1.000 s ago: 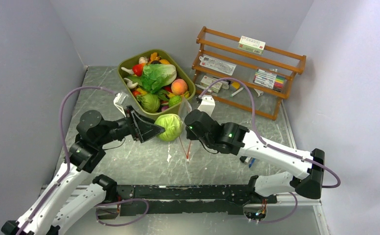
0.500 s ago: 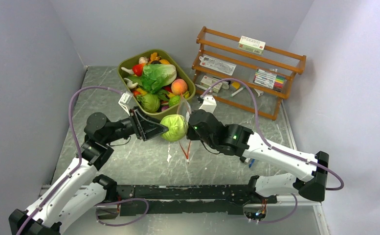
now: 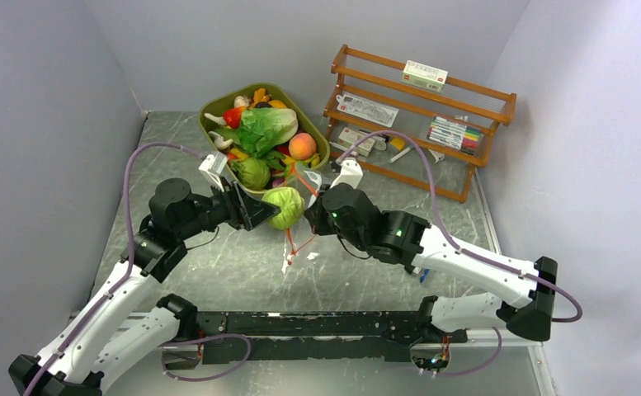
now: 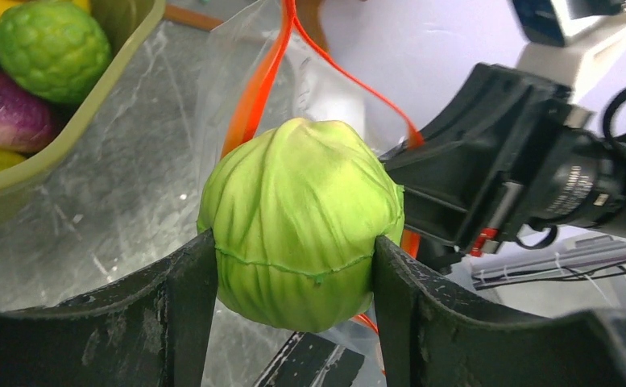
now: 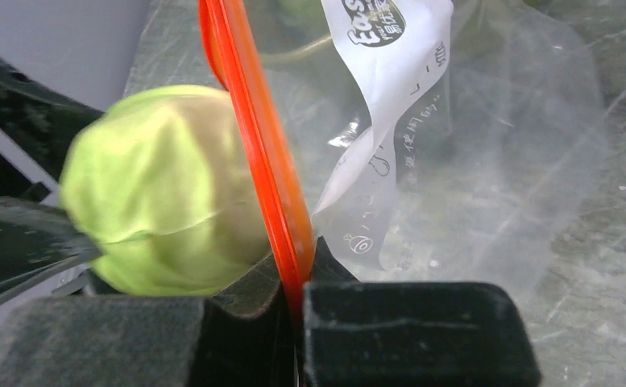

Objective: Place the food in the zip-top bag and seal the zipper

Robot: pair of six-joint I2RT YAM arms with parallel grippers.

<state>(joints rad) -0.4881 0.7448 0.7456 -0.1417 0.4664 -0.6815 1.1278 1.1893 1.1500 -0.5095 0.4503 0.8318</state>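
My left gripper (image 3: 277, 209) is shut on a round green cabbage (image 3: 284, 206), its two fingers pressing the cabbage's (image 4: 301, 218) sides. My right gripper (image 3: 318, 216) is shut on the orange-red zipper (image 5: 257, 145) of the clear zip-top bag (image 5: 519, 145), which hangs from it with its white label (image 5: 390, 97) showing. The cabbage (image 5: 156, 193) sits right at the bag's mouth, with the zipper (image 4: 253, 97) looping behind it. I cannot tell whether it is inside. More food, including lettuce (image 3: 267, 124) and a peach (image 3: 302, 146), lies in the tub.
The olive-green tub (image 3: 209, 111) of toy food stands just behind both grippers. A wooden rack (image 3: 420, 124) with boxes and pens is at the back right. A blue-handled tool (image 3: 418, 272) peeks out under the right arm.
My left arm has pushed the cabbage a little back toward the tub. The bag's zipper has swung left, up against the cabbage.
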